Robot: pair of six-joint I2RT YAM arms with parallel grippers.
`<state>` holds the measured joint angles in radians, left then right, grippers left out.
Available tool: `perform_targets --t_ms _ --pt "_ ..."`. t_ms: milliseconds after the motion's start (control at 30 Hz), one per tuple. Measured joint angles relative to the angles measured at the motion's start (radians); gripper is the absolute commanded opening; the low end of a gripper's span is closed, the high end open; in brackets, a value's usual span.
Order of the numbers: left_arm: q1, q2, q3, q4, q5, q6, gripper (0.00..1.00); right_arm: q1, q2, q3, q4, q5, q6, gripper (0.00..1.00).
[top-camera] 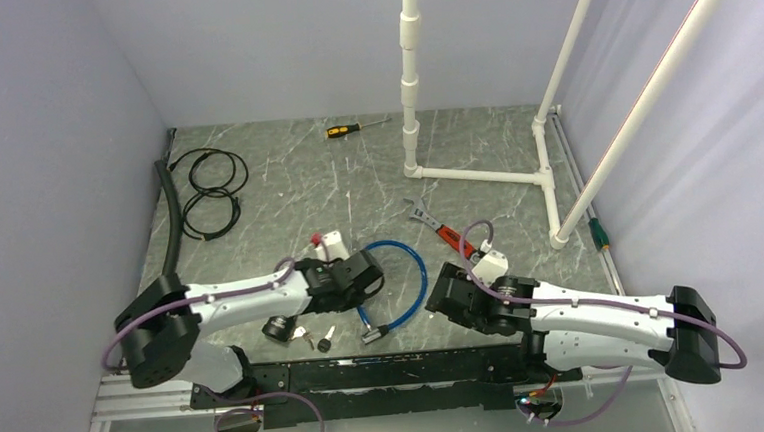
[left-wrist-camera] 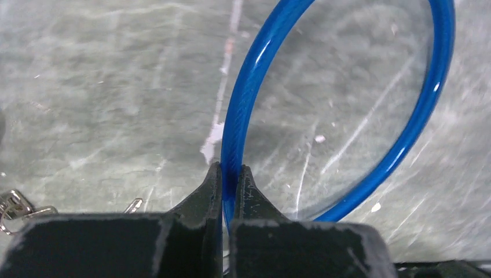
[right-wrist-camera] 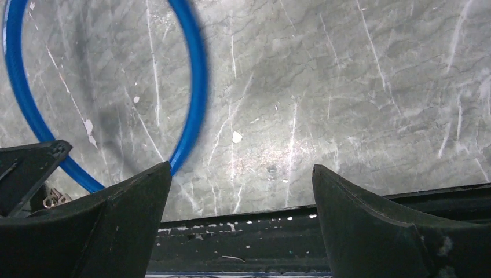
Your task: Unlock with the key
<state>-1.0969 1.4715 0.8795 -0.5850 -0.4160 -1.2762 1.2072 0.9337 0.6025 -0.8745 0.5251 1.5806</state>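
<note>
Tabletop tally: 1 blue cable lock [left-wrist-camera: 233,133]; 2 keys [top-camera: 324,341], small, so the count is uncertain; 1 yellow-handled screwdriver [top-camera: 341,130]; 1 red-handled wrench [top-camera: 439,230]; 1 coiled black cord [top-camera: 206,192]; 1 black hose [top-camera: 171,224]; 1 white pipe frame [top-camera: 476,175]; 2 robot arms [top-camera: 243,297].

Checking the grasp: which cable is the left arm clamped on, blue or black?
The blue cable loop, pinched in the left gripper's shut jaws; the black coils lie far-left, untouched.

A grey, marble-veined tabletop [top-camera: 286,182] lies under even light. Pale-lavender walls [top-camera: 42,127] enclose it on three sides. A white pipe frame [top-camera: 476,175] stands at its far right.
</note>
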Motion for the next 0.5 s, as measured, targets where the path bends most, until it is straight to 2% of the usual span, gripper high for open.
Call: perform_targets --t_ms 167,367,400,500 --pt "0.031 -0.127 -0.169 0.057 -0.020 -0.240 0.00 0.005 0.053 0.017 0.005 0.013 0.010 0.97" --pt "0.031 -0.221 -0.322 0.129 -0.037 -0.450 0.00 0.013 0.121 0.052 -0.011 0.022 0.057 1.00" --pt "0.031 -0.228 -0.337 0.144 -0.039 -0.474 0.01 0.014 0.127 0.056 -0.011 0.025 0.063 1.00" --pt "0.031 -0.230 -0.369 0.213 -0.045 -0.504 0.14 0.014 0.138 0.057 -0.010 0.029 0.071 1.00"
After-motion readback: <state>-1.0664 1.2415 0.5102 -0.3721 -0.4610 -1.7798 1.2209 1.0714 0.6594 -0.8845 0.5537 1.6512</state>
